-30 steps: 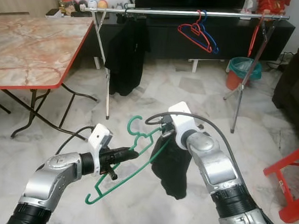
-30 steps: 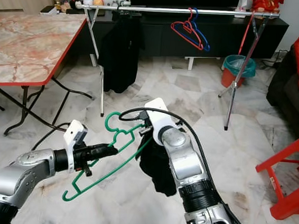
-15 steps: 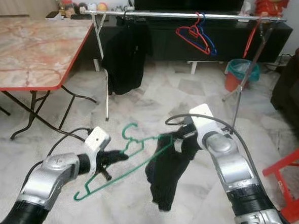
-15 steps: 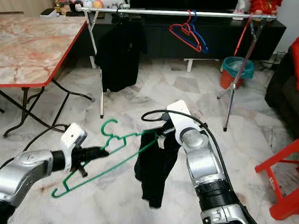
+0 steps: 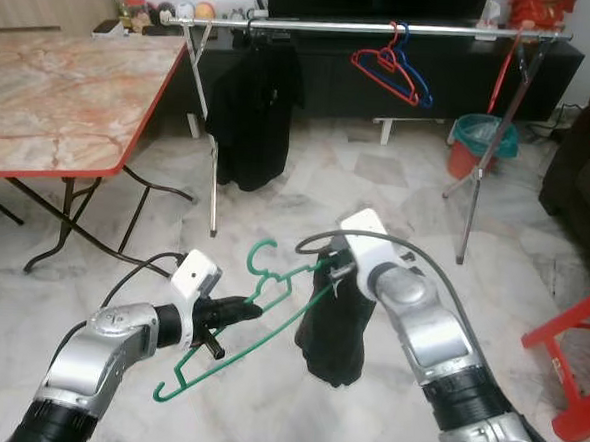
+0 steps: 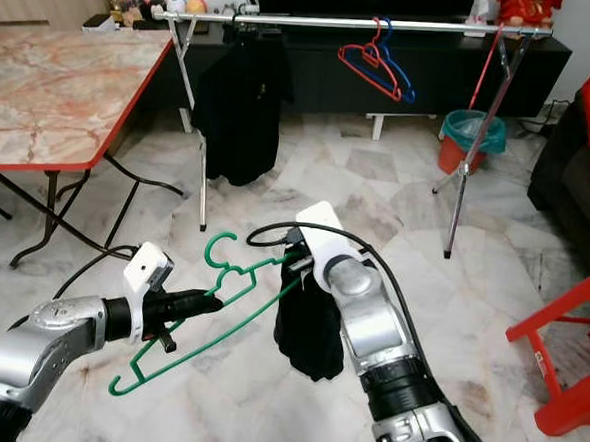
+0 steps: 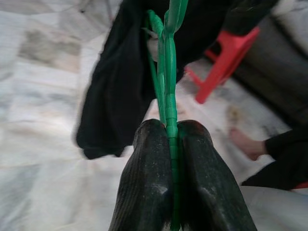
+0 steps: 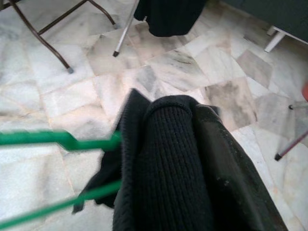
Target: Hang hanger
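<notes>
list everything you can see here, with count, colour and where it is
green hanger: one, green, held low between both arms
black garment: one, black, draped from the right gripper, over the hanger's end
clothes rail: one, silver, across the back
hung black garment: one, black, left part of rail
spare hangers: two, red and blue, on rail
table: one, marble top with red edge, left
bin: one, teal and orange, back right
red stool: one, red, right
left gripper: black, shut on the hanger
right gripper: holding the garment
</notes>
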You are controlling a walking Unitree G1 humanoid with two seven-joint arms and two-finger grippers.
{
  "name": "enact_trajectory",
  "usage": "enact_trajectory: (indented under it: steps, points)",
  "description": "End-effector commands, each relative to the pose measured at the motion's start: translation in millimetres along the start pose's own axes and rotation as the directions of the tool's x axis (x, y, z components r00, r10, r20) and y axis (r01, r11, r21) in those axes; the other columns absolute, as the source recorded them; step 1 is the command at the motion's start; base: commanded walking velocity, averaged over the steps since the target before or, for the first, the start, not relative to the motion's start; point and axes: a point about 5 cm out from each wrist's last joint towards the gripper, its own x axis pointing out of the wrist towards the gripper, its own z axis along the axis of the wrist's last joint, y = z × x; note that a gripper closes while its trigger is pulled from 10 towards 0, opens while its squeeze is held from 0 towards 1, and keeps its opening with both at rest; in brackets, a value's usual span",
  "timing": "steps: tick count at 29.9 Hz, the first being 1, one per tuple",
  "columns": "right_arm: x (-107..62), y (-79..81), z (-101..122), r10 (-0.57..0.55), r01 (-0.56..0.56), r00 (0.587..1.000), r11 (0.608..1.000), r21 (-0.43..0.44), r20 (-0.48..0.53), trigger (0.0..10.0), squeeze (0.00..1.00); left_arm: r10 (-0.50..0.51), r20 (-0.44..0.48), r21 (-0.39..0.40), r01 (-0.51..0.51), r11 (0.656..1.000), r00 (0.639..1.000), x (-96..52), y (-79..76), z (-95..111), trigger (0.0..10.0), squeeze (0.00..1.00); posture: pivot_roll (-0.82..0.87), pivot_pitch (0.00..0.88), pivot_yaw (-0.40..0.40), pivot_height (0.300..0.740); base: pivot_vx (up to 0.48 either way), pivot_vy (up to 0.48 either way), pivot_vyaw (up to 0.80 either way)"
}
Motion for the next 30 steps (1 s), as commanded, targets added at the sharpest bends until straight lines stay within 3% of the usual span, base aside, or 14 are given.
enact_trajectory:
  steps: [1,4,7,13,16,20,22,24,26,30]
  points:
    - [-3.0,2.9,8,0.011,-0.011,0.999,1.000,-0.002,0.035,10.0,0.00,-0.064,0.028,0.015,0.063,0.998,0.998,0.0,-7.7,8,10.0,0.00,-0.06,0.006,0.031,0.740,0.000,0.000,0.00]
    - [-2.7,0.2,9,-0.012,0.011,0.999,1.000,0.014,0.041,10.0,0.00,-0.132,0.013,0.008,0.132,0.991,0.991,-1.8,-15.4,6,10.0,0.00,-0.06,0.005,0.029,0.740,0.000,0.000,0.00]
    - [-1.8,-12.4,10,-0.091,0.089,0.995,0.995,0.045,0.048,10.0,0.00,-0.174,0.000,-0.003,0.174,0.985,0.985,-4.9,-20.5,5,10.0,0.00,-0.05,0.006,0.029,0.740,0.000,0.000,0.00]
    - [-4.9,-54.9,7,-0.285,0.281,0.958,0.955,0.094,0.033,10.0,0.00,-0.157,-0.078,0.001,0.158,0.987,0.984,-10.8,-18.6,-6,10.0,0.00,-0.05,0.007,0.029,0.740,0.000,0.000,0.00]
    - [-5.7,-64.4,3,-0.319,0.316,0.948,0.944,0.093,0.019,10.0,0.00,-0.202,-0.077,-0.011,0.202,0.979,0.976,-12.1,-24.6,-5,10.0,0.00,-0.05,0.008,0.030,0.740,0.000,0.000,0.00]
    - [-5.4,-63.8,4,-0.307,0.303,0.952,0.947,0.106,0.022,10.0,0.00,-0.196,-0.080,-0.007,0.196,0.981,0.977,-11.6,-24.2,-5,10.0,0.00,-0.05,0.009,0.031,0.740,0.000,0.000,0.00]
    - [-4.3,-58.4,6,-0.276,0.271,0.961,0.955,0.122,0.029,10.0,0.00,-0.138,-0.091,0.027,0.141,0.990,0.986,-9.7,-18.0,-6,10.0,0.00,-0.06,0.009,0.032,0.740,0.000,0.000,0.00]
    - [-2.2,-45.5,10,-0.216,0.208,0.975,0.968,0.137,0.045,10.0,0.00,0.009,-0.081,0.064,-0.003,0.998,0.997,-6.8,-0.2,-4,10.0,0.00,-0.05,0.008,0.033,0.740,0.000,0.000,0.00]
    - [-0.9,-40.7,9,-0.197,0.190,0.979,0.974,0.125,0.044,10.0,0.00,0.069,-0.066,0.071,-0.064,0.995,0.995,-6.9,7.4,-1,10.0,0.00,-0.05,0.008,0.032,0.740,0.000,0.000,0.00]
    - [0.6,-38.2,8,-0.190,0.184,0.981,0.975,0.125,0.040,10.0,0.00,0.083,-0.046,0.075,-0.080,0.994,0.995,-8.9,10.0,3,10.0,0.00,-0.05,0.008,0.031,0.740,0.000,0.000,0.00]
